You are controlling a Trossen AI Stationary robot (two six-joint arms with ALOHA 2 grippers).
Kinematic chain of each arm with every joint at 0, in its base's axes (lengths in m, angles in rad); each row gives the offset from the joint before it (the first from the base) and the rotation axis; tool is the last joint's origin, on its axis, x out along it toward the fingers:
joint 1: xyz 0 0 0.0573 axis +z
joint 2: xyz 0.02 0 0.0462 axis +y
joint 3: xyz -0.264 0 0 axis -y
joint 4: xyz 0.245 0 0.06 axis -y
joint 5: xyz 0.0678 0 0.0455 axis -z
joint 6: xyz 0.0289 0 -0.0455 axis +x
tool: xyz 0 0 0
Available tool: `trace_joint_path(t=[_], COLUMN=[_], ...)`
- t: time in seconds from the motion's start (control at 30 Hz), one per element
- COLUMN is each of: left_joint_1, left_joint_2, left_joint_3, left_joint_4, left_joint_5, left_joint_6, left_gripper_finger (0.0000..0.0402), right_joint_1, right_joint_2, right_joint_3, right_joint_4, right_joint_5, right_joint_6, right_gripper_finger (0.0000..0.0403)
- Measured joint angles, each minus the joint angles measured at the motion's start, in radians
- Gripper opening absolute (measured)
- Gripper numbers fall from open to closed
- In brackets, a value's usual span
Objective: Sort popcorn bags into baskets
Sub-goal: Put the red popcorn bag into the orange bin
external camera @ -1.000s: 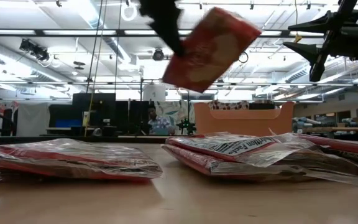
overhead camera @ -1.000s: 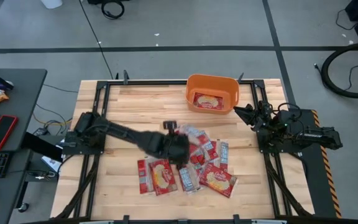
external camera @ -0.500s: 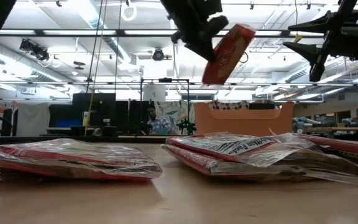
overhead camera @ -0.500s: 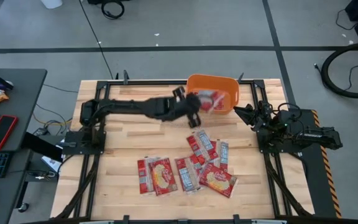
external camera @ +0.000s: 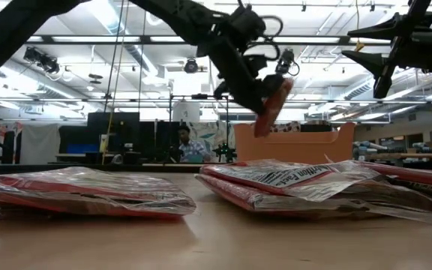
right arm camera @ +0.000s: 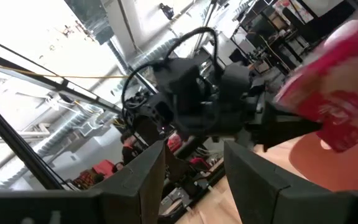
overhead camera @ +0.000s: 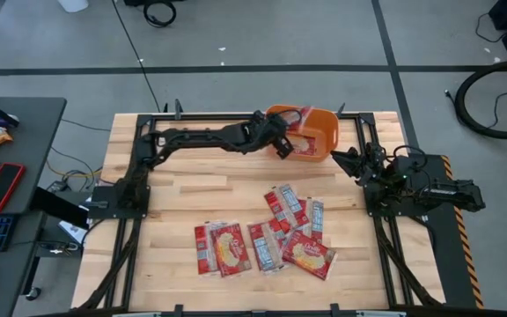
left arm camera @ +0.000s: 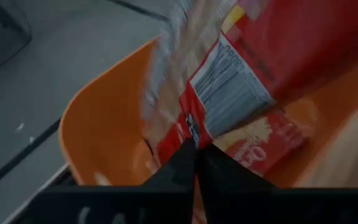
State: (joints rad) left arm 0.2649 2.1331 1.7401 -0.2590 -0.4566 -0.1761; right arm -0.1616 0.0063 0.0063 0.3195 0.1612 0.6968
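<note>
Table (overhead camera: 192,167): pale wooden slatted top in a black frame, bearing everything below.

Left arm (overhead camera: 201,138): long dark jointed arm. One second ago it was bent low over the packet cluster near the table's middle; half a second ago it was already stretched to the tub; now it reaches to the far edge, ending at the tub's left rim.

Right arm (overhead camera: 429,189): dark arm parked at the table's right edge, unmoved across all three moments. Right gripper (overhead camera: 346,160) points toward the tub, fingers part open, holding nothing.

Basket (overhead camera: 324,132): orange plastic rectangular tub with rounded corners and low walls, at the far centre-right of the table. One red packet with a yellow centre (left arm camera: 266,146) already lies flat on its floor.

Loose popcorn bags (overhead camera: 275,233): flat red packets with white and yellow print, about seven, overlapping in a cluster on the near half of the table, well apart from the tub.

Carried bag (left arm camera: 241,74): one red packet with a clear crinkled edge and white barcode panel, hanging tilted over the tub's interior in the left wrist view.

Left gripper (left arm camera: 196,163): fingers pinched together on the carried bag's lower edge.

Judgement: transport looks complete; release into the tub appears to be the step due, which would leave two bags sorted and the cluster remaining.
</note>
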Motion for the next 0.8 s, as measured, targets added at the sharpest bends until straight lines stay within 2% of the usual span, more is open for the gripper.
trace_joint_path(t=[0.17,0.3,0.47,0.63,0.8], left_joint_1=[0.006,-0.036,-0.144,-0.282,-0.407], left_joint_2=[0.000,-0.042,-0.070,-0.067,-0.057], left_joint_3=[0.001,0.001,0.002,0.002,0.000], left_joint_4=[0.011,0.008,-0.099,-0.268,-0.425], left_joint_5=[0.031,0.192,0.360,0.366,0.364], left_joint_6=[0.012,0.194,0.409,0.524,0.481], left_gripper_finger=[0.0094,0.0132,0.0136,0.0131,0.0131], right_joint_1=[0.000,0.000,0.000,0.000,0.000], right_joint_2=[0.000,0.000,0.000,0.000,0.000], right_joint_3=[0.000,0.000,0.000,0.000,0.000], right_joint_4=[-0.002,-0.002,0.000,0.000,0.000], right_joint_5=[-0.001,-0.001,-0.002,-0.001,-0.001], right_joint_6=[0.000,0.000,0.000,0.000,0.000], right_gripper_finger=[0.0170,0.0170,0.0170,0.0170,0.0170])
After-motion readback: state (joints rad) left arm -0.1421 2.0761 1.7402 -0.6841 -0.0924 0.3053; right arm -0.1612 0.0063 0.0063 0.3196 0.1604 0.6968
